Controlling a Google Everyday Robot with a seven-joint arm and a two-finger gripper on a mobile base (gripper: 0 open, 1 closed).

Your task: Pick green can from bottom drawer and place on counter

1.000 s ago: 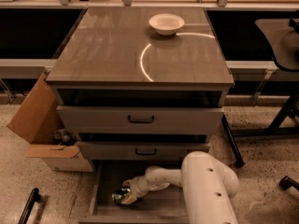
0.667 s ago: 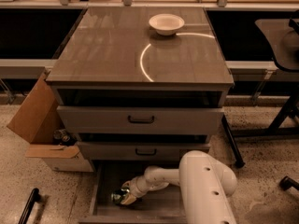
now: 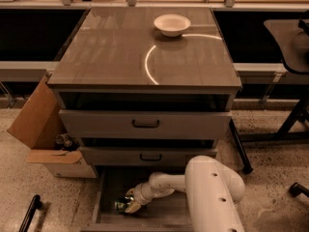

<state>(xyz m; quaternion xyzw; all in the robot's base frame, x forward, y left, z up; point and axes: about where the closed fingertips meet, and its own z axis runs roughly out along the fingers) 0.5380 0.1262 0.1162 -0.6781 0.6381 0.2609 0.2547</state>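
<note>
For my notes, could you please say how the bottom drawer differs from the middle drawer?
The bottom drawer is pulled out, floor showing; the middle drawer shows only its front. The bottom drawer holds the green can, the claw at it; the middle drawer's inside is hidden. Both are grey.

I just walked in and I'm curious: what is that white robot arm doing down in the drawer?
The robot's arm is reaching down into the open bottom drawer. Its gripper is right at the green can on the drawer floor. The can has not been lifted out yet. It is meant to go up on the counter, where a white bowl sits.
</note>
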